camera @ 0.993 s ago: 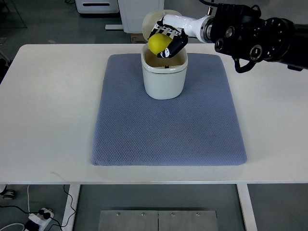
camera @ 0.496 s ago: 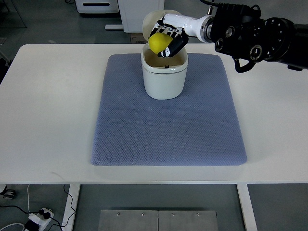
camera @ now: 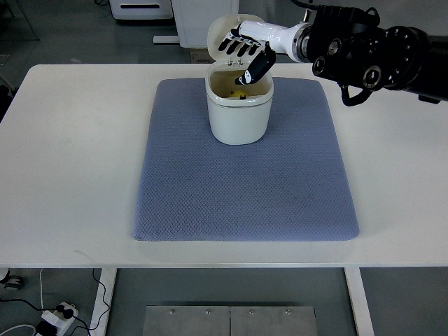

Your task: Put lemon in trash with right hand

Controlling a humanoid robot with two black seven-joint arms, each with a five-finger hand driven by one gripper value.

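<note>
- A white table (camera: 77,161) filled most of the top view, with grey floor showing beyond its far edge and below its near edge.
- A blue-grey textured mat (camera: 245,189) lay flat on the middle of the table, its far edge close to the table's far edge.
- A white trash bin (camera: 239,112) stood upright on the far part of the mat, its lid tipped open toward the back.
- The lemon (camera: 239,91) sat inside the bin, only a small patch of yellow showing low down in the opening; it was not in contact with any finger.
- The right hand (camera: 243,50) hung just above the bin's open mouth, white with black fingertips, its fingers spread and relaxed, grasping nothing. One dark fingertip pointed down toward the opening.
- The right arm (camera: 371,52), black and bulky, came in from the picture's right edge above the far side of the table.
</note>
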